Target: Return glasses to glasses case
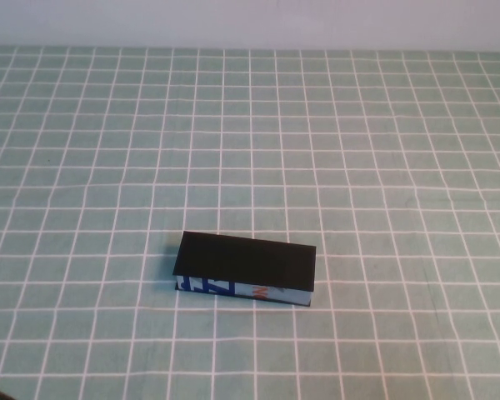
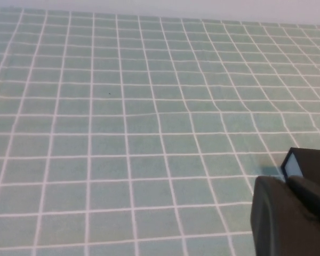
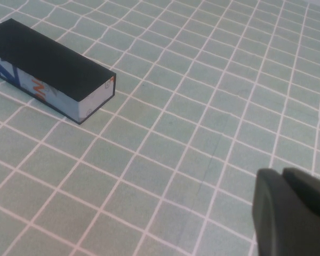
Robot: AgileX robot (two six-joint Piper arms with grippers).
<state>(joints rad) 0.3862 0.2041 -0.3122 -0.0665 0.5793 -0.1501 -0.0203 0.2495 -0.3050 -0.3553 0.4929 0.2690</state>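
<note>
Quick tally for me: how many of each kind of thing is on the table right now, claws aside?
Glasses case, lid shut: 1
Glasses in view: 0
Total: 1
Both claws sit off the case: the left claw and the right claw each show only at the edge of their own wrist view, over the checked tablecloth.

Items I cannot fully read from my station:

- Glasses case [image 1: 246,268]: lid down, so the interior and anything in it are hidden from me. The right wrist view cuts off one end of it at the frame edge; the printed front is too small to read.
- Left tool [image 2: 293,213]: only a dark corner shows, cropped by the frame. It is not parted.
- Right tool [image 3: 293,213]: likewise cropped to a dark block; its two parts appear pressed together.
- Surface [image 1: 383,150]: runs past every frame edge but the top.
- High view: only a sliver of the left arm visible.
</note>
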